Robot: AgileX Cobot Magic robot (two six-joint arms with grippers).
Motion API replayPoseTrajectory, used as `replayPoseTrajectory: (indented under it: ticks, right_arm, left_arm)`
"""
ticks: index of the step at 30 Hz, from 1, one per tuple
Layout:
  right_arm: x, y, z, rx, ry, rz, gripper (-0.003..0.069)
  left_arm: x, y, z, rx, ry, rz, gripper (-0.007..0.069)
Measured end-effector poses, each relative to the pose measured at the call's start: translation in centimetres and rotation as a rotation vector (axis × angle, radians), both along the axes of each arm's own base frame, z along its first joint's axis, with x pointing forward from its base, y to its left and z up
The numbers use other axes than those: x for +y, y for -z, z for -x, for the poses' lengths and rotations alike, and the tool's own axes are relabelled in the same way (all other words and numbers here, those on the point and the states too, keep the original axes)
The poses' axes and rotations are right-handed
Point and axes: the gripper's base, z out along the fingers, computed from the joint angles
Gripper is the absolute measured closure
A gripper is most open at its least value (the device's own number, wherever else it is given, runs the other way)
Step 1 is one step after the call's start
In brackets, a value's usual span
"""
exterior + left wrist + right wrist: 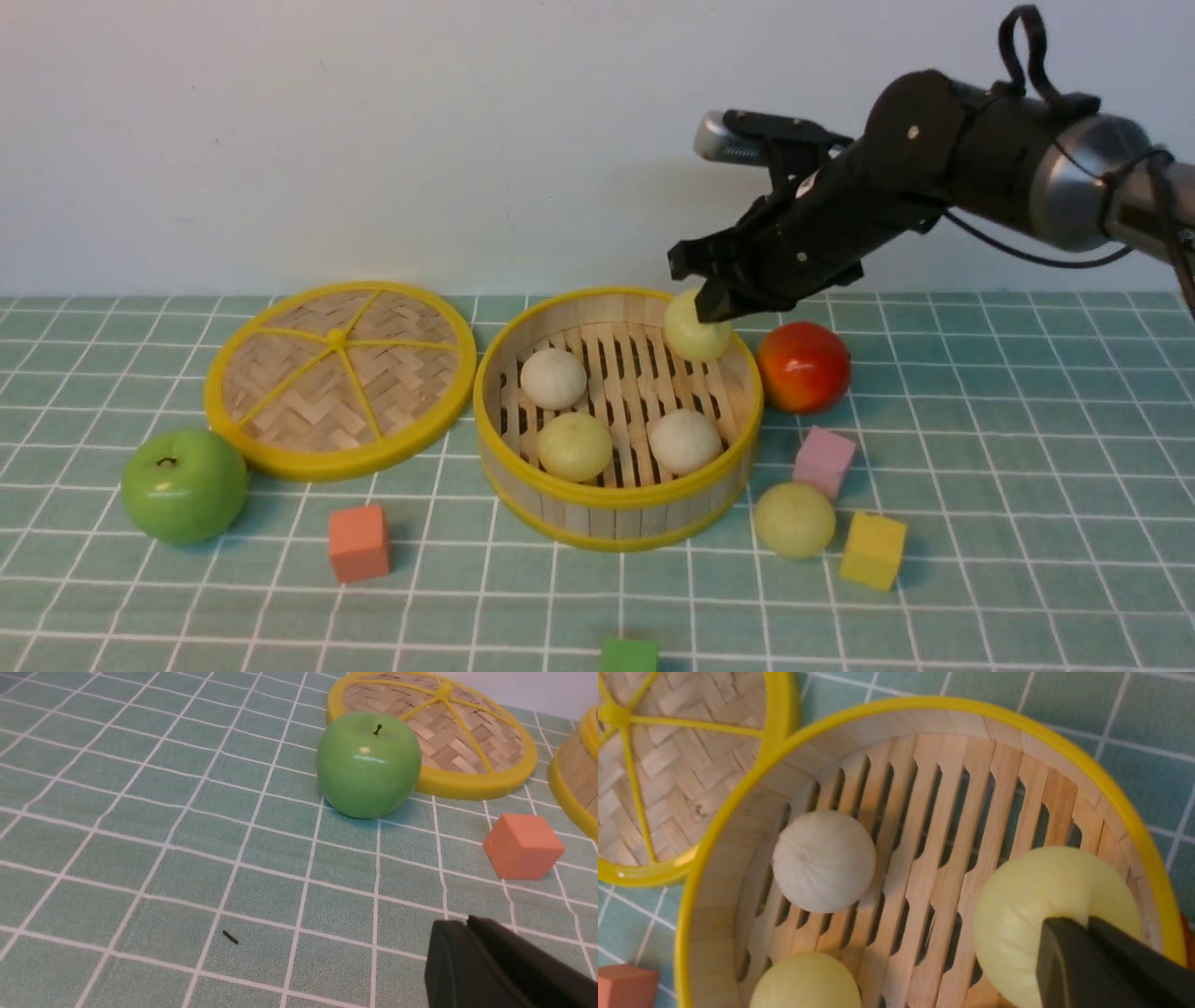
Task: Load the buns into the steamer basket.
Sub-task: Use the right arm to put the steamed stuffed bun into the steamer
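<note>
The steamer basket [618, 497] stands mid-table with three buns on its slatted floor: an off-white bun [554, 378], a yellow-green bun [575, 446] and another off-white bun [684, 441]. My right gripper [707, 301] is shut on a yellow-green bun [695, 331] and holds it over the basket's far right rim; in the right wrist view the gripper [1085, 921] pinches that bun [1031, 905] above the basket [1125, 798]. A last yellow-green bun [794, 520] lies on the cloth to the basket's front right. My left gripper [467, 921] is shut and empty, out of the front view.
The woven lid [341, 378] lies left of the basket, with a green apple [184, 485] in front of it. A red-orange fruit [803, 366] sits right of the basket. Pink [823, 461], yellow [873, 551], orange [358, 543] and green [628, 655] cubes lie around.
</note>
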Motion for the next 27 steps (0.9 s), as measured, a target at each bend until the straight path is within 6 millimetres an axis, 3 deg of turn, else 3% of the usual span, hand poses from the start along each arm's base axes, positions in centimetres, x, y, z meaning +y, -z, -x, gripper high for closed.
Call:
replayPoseTrajectory:
  ticks: [13,17,22,27]
  right_arm:
    - [0.2,3.2,-0.5,0.070,-0.006,0.029,0.0652]
    - [0.2,3.3,-0.5,0.073,-0.007,0.032,0.0639]
    - [0.0,3.1,-0.4,0.071,-0.021,0.057,0.0557]
    - [-0.7,0.8,0.4,0.043,-0.050,0.122,0.0393]
  left_arm:
    - [0.1,0.0,0.0,-0.001,-0.001,-0.019,0.0568]
    - [0.1,0.0,0.0,-0.001,-0.001,-0.019,0.0568]
    - [0.1,0.0,0.0,-0.001,-0.001,-0.020,0.0568]
    - [0.1,0.0,0.0,-0.001,-0.001,-0.020,0.0564]
